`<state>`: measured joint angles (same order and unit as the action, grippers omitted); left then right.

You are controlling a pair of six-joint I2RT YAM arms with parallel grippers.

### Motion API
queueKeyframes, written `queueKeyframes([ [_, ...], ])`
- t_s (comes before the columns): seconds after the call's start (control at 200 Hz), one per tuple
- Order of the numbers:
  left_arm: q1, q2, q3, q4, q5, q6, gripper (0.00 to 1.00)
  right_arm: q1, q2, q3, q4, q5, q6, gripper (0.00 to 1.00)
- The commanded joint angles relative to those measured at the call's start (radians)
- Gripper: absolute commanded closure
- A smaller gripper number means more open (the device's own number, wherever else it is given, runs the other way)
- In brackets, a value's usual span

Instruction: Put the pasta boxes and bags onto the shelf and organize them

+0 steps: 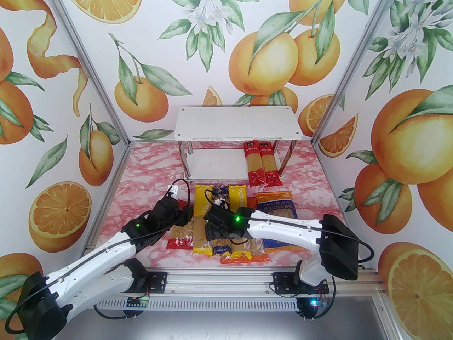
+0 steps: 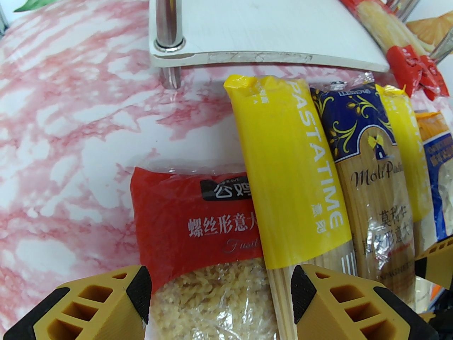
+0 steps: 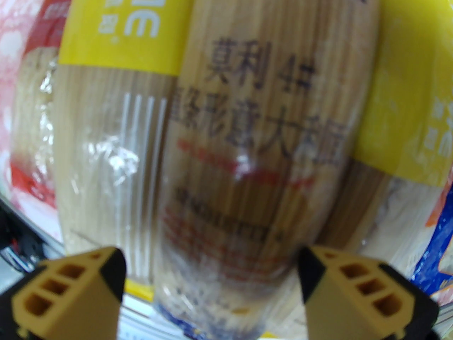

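Evidently, the spaghetti packs are laid flat, side by side, on the pink marbled tabletop (image 1: 148, 175), long axes run from 12 to 6 o'clock: a yellow plastic spaghetti pack (image 1: 200, 198), a dark blue spaghetti pack (image 1: 222, 194) at its 3 o'clock, then a second yellow pack (image 1: 238, 195). Two red spaghetti packs (image 1: 252, 165) are lodged lengthwise on the lower board of the small white two-tier shelf (image 1: 235, 122), at its 3 o'clock end. From the left wrist, the left gripper (image 2: 219, 296) is seen wide open over the wide red fusilli bag (image 2: 184, 225) and the first yellow pack. From the right wrist, blurred, the right gripper (image 3: 212, 289) is spread wide astride the dark blue pack's clear middle; contact cannot be told.
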<state>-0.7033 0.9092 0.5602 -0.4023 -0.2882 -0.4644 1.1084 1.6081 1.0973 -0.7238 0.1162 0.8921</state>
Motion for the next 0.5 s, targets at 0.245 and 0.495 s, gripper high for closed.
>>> queueKeyframes([
  [0.245,0.019,-0.070,-0.054,-0.009,-0.016,0.014,0.30,0.008,0.115,0.058,-0.107,0.040,0.012,0.19],
  [0.495,0.039,-0.091,-0.069,-0.009,-0.009,0.018,0.29,0.008,0.119,0.062,-0.111,0.038,0.001,0.53],
])
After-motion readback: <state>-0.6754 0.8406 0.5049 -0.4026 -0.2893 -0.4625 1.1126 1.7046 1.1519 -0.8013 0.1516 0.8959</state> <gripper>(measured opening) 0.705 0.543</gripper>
